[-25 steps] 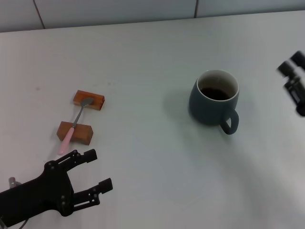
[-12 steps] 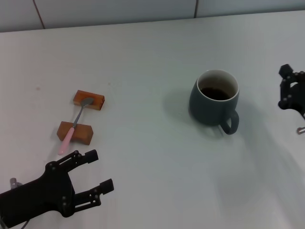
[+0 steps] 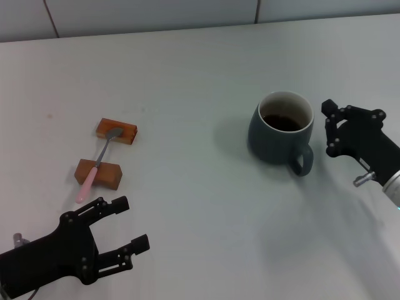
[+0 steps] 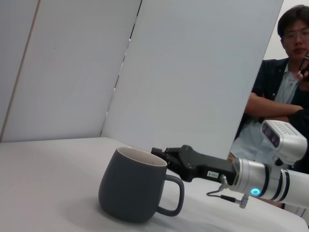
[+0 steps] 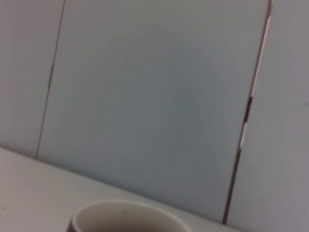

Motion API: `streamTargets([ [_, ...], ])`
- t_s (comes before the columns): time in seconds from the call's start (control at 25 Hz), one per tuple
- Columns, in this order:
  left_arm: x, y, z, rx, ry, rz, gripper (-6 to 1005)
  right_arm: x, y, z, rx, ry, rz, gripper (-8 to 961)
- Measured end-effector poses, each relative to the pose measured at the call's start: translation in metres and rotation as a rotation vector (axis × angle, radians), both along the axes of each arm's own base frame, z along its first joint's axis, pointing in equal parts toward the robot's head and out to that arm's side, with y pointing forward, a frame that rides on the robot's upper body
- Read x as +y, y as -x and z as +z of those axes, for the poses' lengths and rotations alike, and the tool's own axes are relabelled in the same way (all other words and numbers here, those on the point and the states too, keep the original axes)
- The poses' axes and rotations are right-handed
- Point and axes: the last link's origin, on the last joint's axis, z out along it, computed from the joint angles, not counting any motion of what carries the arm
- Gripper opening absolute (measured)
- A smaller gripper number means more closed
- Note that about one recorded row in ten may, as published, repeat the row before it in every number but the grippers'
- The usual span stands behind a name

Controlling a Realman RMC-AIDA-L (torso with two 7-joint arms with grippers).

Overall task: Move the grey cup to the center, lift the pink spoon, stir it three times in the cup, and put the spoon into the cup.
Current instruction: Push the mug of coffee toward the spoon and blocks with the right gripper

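Observation:
The grey cup (image 3: 279,132) stands upright right of the table's middle, with dark liquid inside and its handle (image 3: 302,160) toward the front right. My right gripper (image 3: 329,128) is shut, just to the right of the cup and not touching it. The left wrist view shows the cup (image 4: 133,191) with the right gripper (image 4: 166,155) behind its rim. The cup's rim (image 5: 126,214) fills the bottom of the right wrist view. The pink spoon (image 3: 99,157) lies across two brown wooden blocks (image 3: 117,130) (image 3: 98,173) at the left. My left gripper (image 3: 130,223) is open and empty at the front left, below the spoon.
The white table (image 3: 187,75) ends at a pale panelled wall (image 3: 156,12) at the back. A person (image 4: 285,77) shows beyond the right arm in the left wrist view.
My right gripper has come in from the right edge leftward, to just beside the cup. The left arm, the cup and the spoon have not moved.

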Motion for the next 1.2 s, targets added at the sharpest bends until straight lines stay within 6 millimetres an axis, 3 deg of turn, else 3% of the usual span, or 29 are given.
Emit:
streamTargets([
  [0.36, 0.000, 0.000, 0.000, -0.001, 0.000, -0.002, 862, 0.008, 0.011, -0.017, -0.024, 0.069, 0.010, 4],
  [1.2, -0.001, -0.001, 0.001, -0.012, 0.001, -0.004, 863, 0.013, 0.066, -0.056, 0.023, 0.236, 0.160, 11],
])
